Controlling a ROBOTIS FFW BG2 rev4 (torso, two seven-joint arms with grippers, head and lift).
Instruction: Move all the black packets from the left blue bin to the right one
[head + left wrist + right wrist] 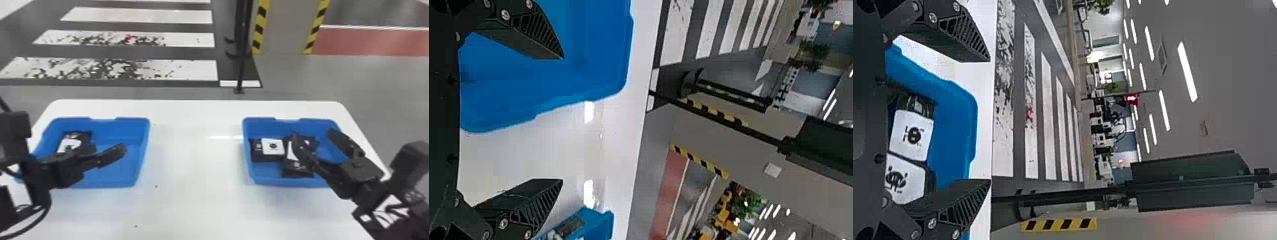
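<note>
Black packets (267,157) inside right bin (274,182), seemingly done; right hand (990,120) over it, fingers apart. Left of right bin: left bin (118,182), at least one packet (83,136) remaining; left hand (562,118) above, open.

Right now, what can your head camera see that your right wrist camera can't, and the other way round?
Head view: the left blue bin, with a black packet in it.

Right wrist view: long ceiling lights and a glowing red sign.

Both views: the right blue bin holding white-labelled packets, the right hand with its fingers apart, and white floor stripes.
</note>
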